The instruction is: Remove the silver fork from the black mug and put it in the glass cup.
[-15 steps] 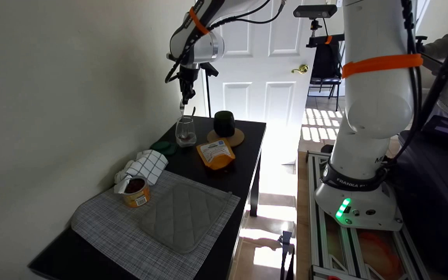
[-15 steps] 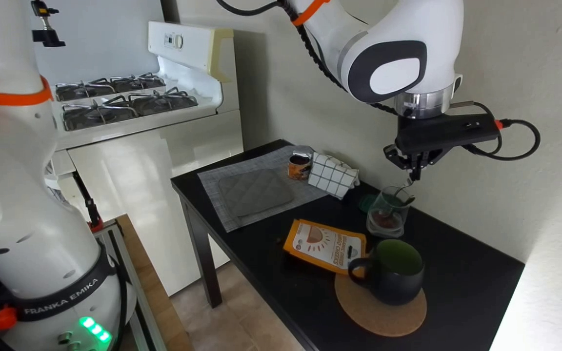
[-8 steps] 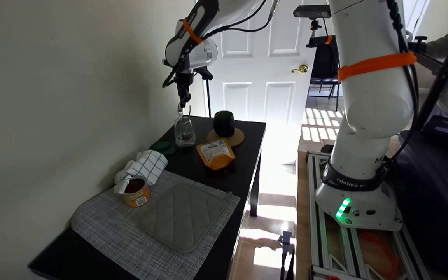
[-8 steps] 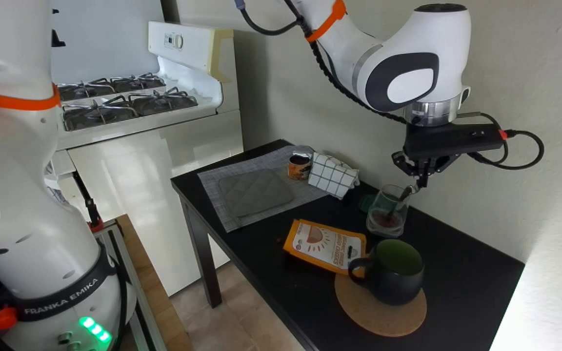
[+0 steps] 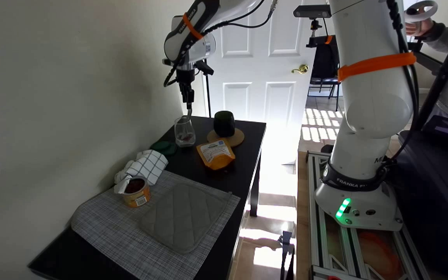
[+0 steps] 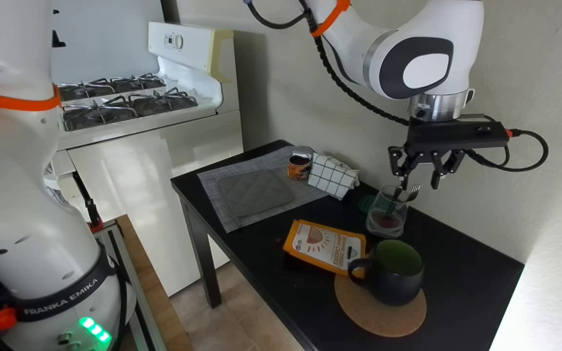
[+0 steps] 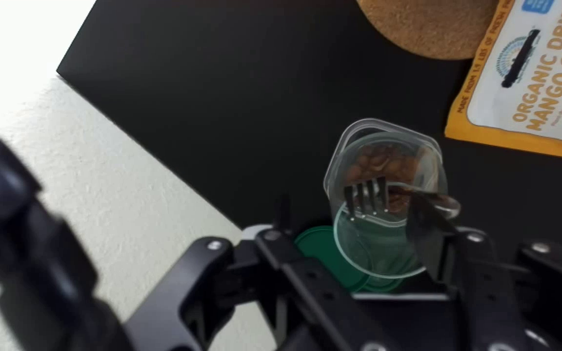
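With fingers (image 6: 435,181) apart, better to grip the silver fork (image 6: 412,194), probably stiff, slippery, by its neck, at two o'clock of the glass cup (image 6: 383,207) in an exterior view.

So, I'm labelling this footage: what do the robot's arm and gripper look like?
The arm is white and rounded, with orange bands, black cables, a silver wrist ring and a black base collar lettered "FRANKA EMIKA" in white. The gripper is black, with two jointed fingers.
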`<state>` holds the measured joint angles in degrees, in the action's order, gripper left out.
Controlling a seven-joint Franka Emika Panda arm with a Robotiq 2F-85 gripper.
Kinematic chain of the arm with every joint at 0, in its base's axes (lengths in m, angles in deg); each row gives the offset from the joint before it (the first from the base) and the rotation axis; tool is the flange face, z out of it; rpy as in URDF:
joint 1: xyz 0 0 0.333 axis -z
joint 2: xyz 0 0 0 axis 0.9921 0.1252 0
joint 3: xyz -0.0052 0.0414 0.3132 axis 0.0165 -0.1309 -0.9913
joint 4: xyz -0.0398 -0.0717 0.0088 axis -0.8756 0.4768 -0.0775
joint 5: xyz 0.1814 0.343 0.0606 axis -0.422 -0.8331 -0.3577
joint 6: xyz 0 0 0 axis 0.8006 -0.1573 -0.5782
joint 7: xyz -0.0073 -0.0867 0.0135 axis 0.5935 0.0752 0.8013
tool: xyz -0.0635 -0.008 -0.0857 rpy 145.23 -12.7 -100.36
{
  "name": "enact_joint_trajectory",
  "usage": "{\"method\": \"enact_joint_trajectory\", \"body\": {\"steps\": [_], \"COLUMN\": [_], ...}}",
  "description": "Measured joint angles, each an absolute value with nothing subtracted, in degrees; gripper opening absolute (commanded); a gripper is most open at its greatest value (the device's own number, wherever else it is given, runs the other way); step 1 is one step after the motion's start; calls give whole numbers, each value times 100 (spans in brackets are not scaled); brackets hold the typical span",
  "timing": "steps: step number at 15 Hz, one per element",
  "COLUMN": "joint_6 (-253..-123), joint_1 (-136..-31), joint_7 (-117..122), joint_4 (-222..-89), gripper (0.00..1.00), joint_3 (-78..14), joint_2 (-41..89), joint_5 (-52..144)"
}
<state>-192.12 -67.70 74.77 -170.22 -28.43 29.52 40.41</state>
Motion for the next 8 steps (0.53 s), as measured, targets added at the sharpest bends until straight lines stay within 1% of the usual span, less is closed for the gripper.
{"method": "enact_joint_trajectory", "body": {"steps": [1,5,8], "joint_6": [-19121,-18825,-18652], "joint_1": [-6759,-6617,-6482], "joint_7": [7513,8123,9288], "joint_4": [-17024,-17230,-17705], "gripper": [100,100,100], "joint_3": [-2854,-2971,-3024], "joint_2": [2892,2393,1785], "joint_5": [4041,3887,3563]}}
